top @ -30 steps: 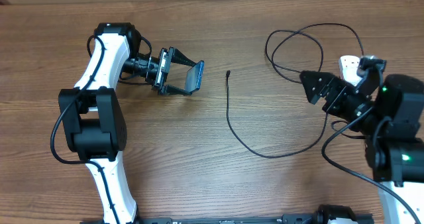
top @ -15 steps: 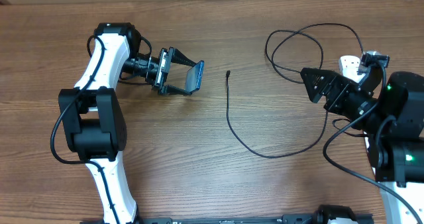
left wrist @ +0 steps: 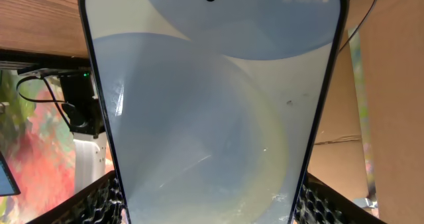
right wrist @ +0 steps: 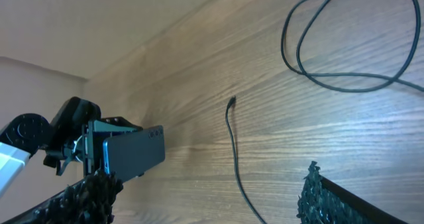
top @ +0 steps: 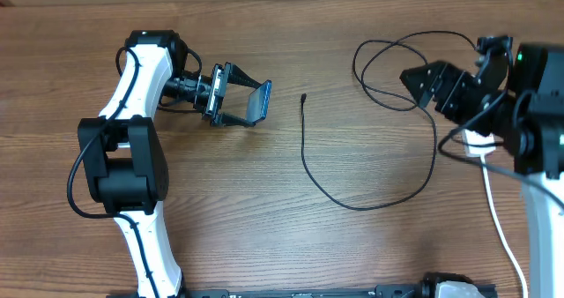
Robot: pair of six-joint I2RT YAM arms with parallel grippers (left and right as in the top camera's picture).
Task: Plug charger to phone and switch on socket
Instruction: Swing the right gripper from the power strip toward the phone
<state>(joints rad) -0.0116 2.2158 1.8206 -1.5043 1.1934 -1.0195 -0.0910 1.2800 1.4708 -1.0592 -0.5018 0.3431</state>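
My left gripper (top: 249, 105) is shut on the phone (top: 259, 101) and holds it on edge above the table, left of centre. In the left wrist view the phone's light-blue screen (left wrist: 212, 98) fills the frame between my fingers (left wrist: 212, 214). The charger's connector tip (top: 303, 97) lies loose on the wood to the right of the phone. Its thin black cable (top: 352, 205) curves down, then loops at the far right (top: 388, 64). My right gripper (top: 419, 79) is open and empty above that loop. The right wrist view shows the tip (right wrist: 232, 102), the phone (right wrist: 132, 151) and my open fingers (right wrist: 205, 201). The socket is partly hidden under my right arm.
A white cord (top: 499, 227) runs from under my right arm toward the front right edge. The left arm's base (top: 197, 294) stands at the left. Bare wooden table (top: 264, 210) lies between the arms.
My right arm has swung toward the far edge of the table and now covers the far part of the white power strip. The left arm and phone have not moved.
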